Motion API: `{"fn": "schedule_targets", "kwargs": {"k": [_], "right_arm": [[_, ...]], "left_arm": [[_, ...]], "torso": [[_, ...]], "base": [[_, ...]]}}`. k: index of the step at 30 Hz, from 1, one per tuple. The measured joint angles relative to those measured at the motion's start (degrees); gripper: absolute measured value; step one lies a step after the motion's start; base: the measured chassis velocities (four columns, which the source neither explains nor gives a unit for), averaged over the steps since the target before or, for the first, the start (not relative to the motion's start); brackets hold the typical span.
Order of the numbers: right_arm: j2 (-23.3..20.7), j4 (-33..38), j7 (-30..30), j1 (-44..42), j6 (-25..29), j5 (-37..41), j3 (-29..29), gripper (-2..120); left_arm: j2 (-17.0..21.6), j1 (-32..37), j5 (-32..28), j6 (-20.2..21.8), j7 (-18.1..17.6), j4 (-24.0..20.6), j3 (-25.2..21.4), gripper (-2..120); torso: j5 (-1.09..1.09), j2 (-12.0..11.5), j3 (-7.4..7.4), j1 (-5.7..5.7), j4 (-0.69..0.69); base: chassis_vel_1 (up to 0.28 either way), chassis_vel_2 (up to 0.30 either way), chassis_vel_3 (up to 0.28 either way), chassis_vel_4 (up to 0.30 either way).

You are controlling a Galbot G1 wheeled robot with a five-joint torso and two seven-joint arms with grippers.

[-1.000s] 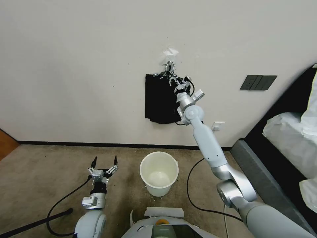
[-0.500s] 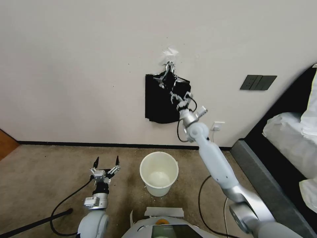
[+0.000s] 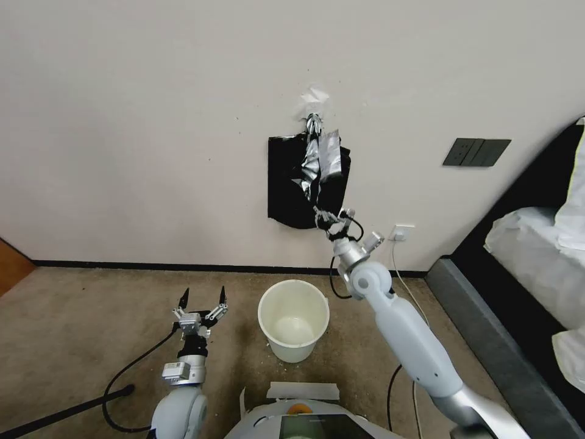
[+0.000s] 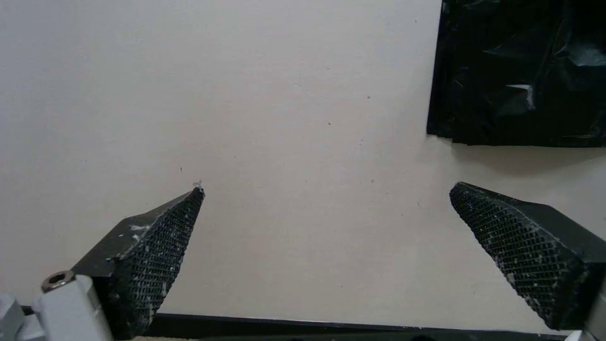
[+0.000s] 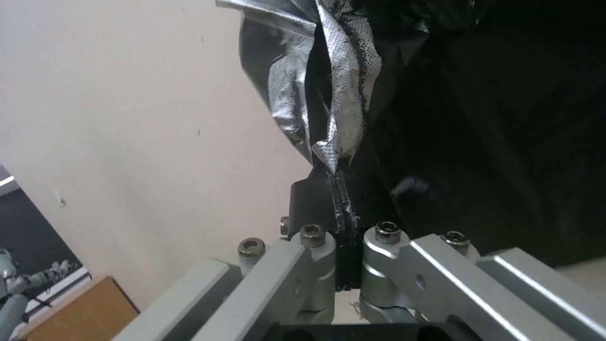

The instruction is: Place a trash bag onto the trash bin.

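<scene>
Lower now, my right claw point(image 3: 327, 218) clamps the trash bag point(image 3: 318, 160), drawing it off the wall hook point(image 3: 312, 120) toward the trash bin point(image 3: 294, 318); left claw point(image 3: 203, 302) waits open.

A flat black pack point(image 3: 291, 183) hangs from a wall hook point(image 3: 313, 119).

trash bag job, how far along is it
Done: the right hand is shut on one trash bag, stretching it down from the pack of bags on the wall. In hand: freeing that bag, whose top is at the hook. Left: fitting it onto the trash bin, which stands bare. The left hand waits open beside it.
</scene>
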Motion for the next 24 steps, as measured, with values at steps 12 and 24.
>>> {"fn": "schedule_targets", "kwargs": {"k": [12, 24], "right_arm": [[-1.36, 4.53, -0.44, -7.19, 0.07, -4.47, 0.64, 0], [-3.14, 7.75, -1.53, -13.79, 0.94, -12.94, 0.85, 0]], "left_arm": [[0.03, -0.33, 0.0, -0.17, 0.05, -0.06, 0.98, 100], [0.24, -0.16, 0.0, -0.22, 0.09, -0.56, 1.51, 100]], "torso": [[0.0, 0.0, 0.0, 0.0, 0.0], [0.0, 0.0, 0.0, 0.0, 0.0]], "base": [[0.0, 0.0, 0.0, 0.0], [0.0, 0.0, 0.0, 0.0]]}}
